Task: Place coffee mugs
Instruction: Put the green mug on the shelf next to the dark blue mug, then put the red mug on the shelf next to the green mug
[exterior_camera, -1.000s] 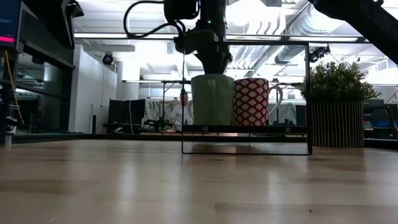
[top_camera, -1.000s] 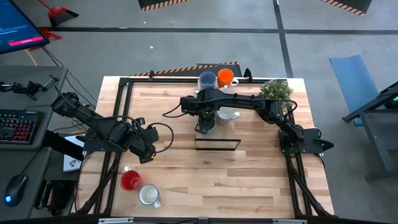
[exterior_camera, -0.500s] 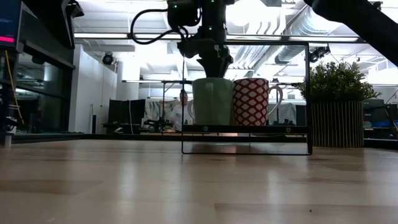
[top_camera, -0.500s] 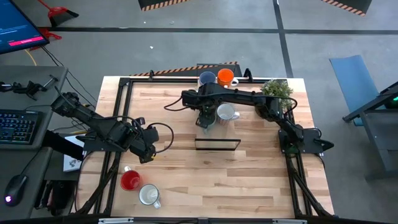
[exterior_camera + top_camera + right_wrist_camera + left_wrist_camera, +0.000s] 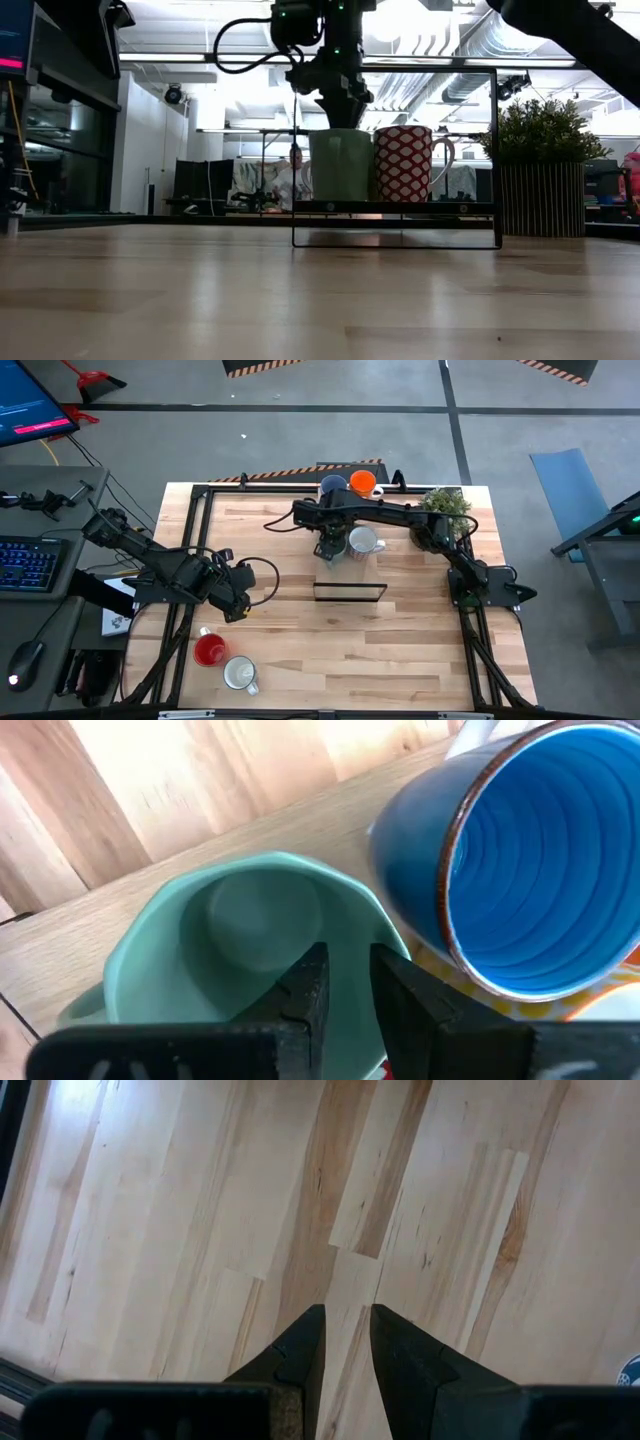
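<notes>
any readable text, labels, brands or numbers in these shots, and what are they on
No text can be read in any view.
Monitor off the table's left edge: a red bar with pale writing, too small to read.
Keyboard: key legends too small to read.
Red and white mug: a dotted pattern only, no words.
Green mug and blue mug: plain, no marking.

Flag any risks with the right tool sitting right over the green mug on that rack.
1. The right tool hangs over the green mug, its fingers nearly shut near the rim; pulling away could drag or tip the mug.
2. The green mug stands against the red-patterned mug on the raised rack; a nudge may shove both.
3. The blue mug crowds the exit path.
</notes>
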Robot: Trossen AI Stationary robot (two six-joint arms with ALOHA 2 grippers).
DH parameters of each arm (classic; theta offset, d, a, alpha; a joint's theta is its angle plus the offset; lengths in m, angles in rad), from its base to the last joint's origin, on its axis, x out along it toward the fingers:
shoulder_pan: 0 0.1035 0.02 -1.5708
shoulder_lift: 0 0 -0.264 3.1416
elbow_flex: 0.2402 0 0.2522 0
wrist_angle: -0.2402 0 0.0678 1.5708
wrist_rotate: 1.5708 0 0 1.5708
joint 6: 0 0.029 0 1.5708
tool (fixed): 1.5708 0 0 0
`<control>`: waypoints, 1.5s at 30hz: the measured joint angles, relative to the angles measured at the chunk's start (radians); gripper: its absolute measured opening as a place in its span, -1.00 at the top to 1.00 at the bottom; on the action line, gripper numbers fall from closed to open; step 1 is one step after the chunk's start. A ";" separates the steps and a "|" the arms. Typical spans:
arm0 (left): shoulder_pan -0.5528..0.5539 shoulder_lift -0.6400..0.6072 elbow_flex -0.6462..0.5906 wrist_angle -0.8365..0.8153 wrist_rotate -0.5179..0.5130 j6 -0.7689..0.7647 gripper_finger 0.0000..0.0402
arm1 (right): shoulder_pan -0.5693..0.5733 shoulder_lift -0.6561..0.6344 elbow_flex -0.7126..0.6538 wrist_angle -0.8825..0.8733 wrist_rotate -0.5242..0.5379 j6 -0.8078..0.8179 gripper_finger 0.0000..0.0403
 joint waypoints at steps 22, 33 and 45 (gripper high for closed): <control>0.000 0.000 0.000 0.000 0.000 -0.002 0.63 | -0.006 0.000 0.000 -0.020 0.016 0.071 0.67; 0.000 0.000 0.000 0.000 0.000 -0.001 0.63 | 0.018 -0.004 0.001 -0.034 -0.017 0.061 0.67; 0.000 0.000 0.000 0.004 -0.002 -0.015 0.63 | 0.138 -0.105 0.034 -0.077 0.027 0.116 0.67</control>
